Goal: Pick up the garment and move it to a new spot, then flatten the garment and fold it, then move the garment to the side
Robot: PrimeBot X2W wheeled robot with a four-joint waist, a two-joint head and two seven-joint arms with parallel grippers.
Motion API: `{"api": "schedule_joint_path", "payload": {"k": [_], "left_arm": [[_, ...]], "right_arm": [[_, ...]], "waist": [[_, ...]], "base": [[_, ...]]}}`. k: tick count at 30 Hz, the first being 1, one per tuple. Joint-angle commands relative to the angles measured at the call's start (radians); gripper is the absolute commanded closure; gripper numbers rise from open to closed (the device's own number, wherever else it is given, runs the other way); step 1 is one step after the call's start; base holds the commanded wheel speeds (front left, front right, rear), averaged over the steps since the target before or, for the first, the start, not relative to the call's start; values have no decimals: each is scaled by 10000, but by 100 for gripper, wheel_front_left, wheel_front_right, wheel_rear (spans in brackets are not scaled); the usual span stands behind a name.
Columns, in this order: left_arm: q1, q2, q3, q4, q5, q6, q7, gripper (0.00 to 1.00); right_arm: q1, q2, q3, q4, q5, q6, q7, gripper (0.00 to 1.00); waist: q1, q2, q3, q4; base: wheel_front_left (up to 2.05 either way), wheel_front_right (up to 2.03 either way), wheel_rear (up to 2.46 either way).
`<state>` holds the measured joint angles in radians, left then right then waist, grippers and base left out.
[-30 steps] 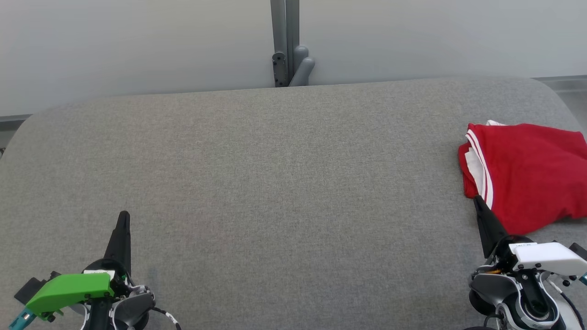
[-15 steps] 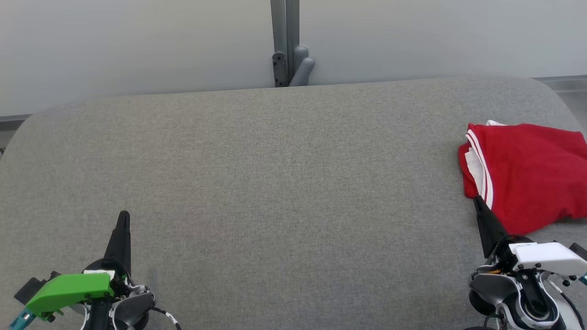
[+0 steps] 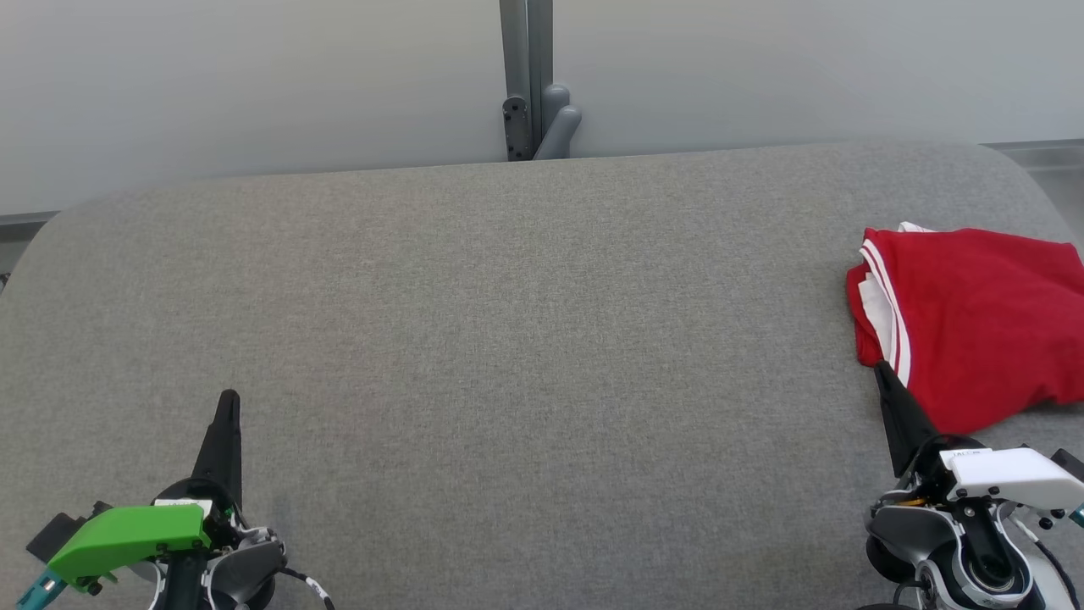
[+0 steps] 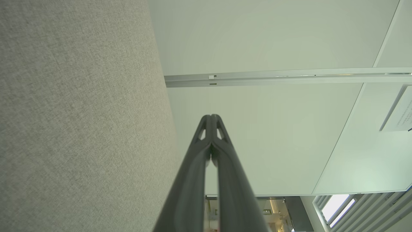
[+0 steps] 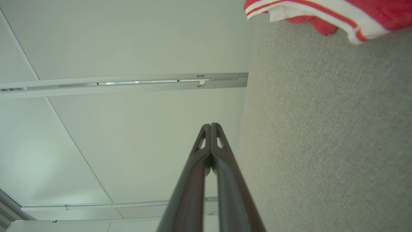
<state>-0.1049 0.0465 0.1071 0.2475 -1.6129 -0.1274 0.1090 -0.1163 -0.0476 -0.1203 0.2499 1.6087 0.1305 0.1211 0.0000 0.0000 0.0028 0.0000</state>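
Task looks finished: folded red white-trimmed cloth garment (image 3: 974, 322) lies at three o'clock. Left gripper (image 3: 228, 398) and right gripper (image 3: 880, 368) sit closed, empty.

This looks like an office-style lab or test room, not a home: plain pale wall panels (image 3: 254, 85) joined by a grey metal post (image 3: 526, 51) stand behind a wide counter (image 3: 508, 339) covered in grey fabric. In the left wrist view, an aluminium rail (image 4: 289, 77) crosses the panels, a printed notice (image 4: 400, 112) hangs on one, and a slatted blind (image 4: 379, 209) fills a corner.
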Motion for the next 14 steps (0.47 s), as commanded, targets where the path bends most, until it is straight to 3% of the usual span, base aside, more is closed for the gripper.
{"api": "schedule_joint_path", "payload": {"k": [1, 14], "left_arm": [[-122, 70, 32, -29, -10, -63, 22, 100], [-122, 70, 32, -30, -11, -63, 22, 100]], "right_arm": [[84, -49, -22, -50, 60, 4, 17, 100], [85, -49, -21, -50, 60, 4, 17, 100]], "waist": [[0, 0, 0, 0], [0, 0, 0, 0]], "base": [[0, 0, 0], [0, 0, 0]]}}
